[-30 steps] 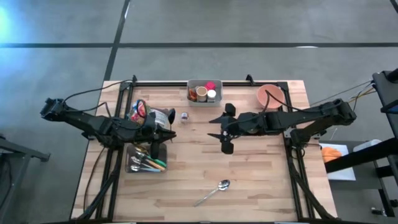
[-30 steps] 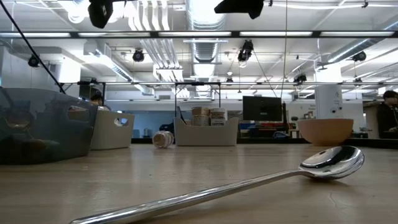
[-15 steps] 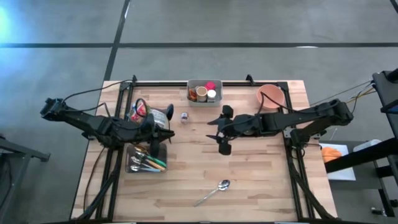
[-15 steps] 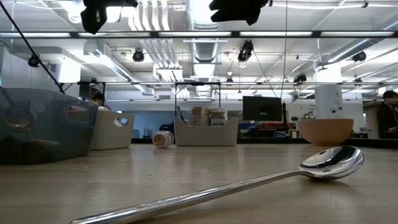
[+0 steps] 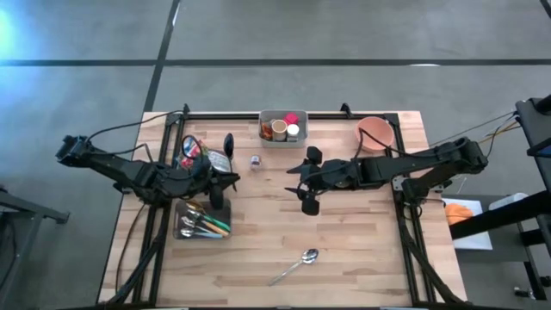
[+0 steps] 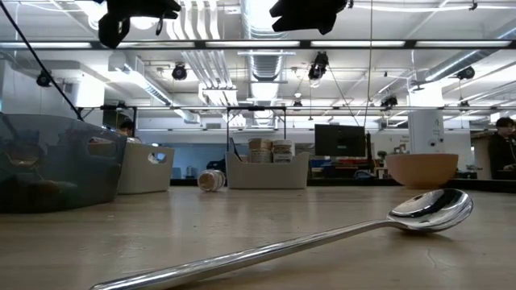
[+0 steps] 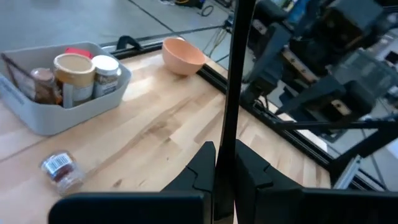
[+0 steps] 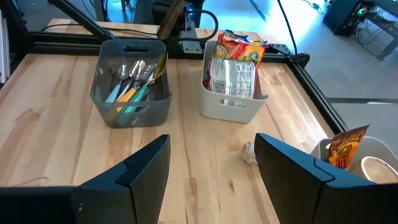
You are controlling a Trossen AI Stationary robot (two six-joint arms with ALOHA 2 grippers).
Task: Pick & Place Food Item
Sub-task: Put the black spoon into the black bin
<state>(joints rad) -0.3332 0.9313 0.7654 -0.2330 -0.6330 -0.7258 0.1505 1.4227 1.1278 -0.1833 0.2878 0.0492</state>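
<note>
- Small labelled food jar (image 5: 256, 161) lies on its side, untouched, ahead of both sets of fingers and apart from them.
- Left gripper (image 7: 224, 152) has rolled since 1 second ago. Its fingers are pinched on a thin dark utensil (image 7: 235, 74), not food.
- Right gripper (image 8: 211, 144) has its fingers spread wide, holding nothing.
- Judgement: the pick is not started.
- Count: 1 loose jar, 1 steel spoon (image 5: 297, 263), 1 peach bowl (image 5: 375, 133), 3 bins.

Four views of one desk (image 5: 344, 232).
Overhead looks straight down; low camera sits near the spoon (image 6: 322, 234); wrist cameras face each other across it.
</note>
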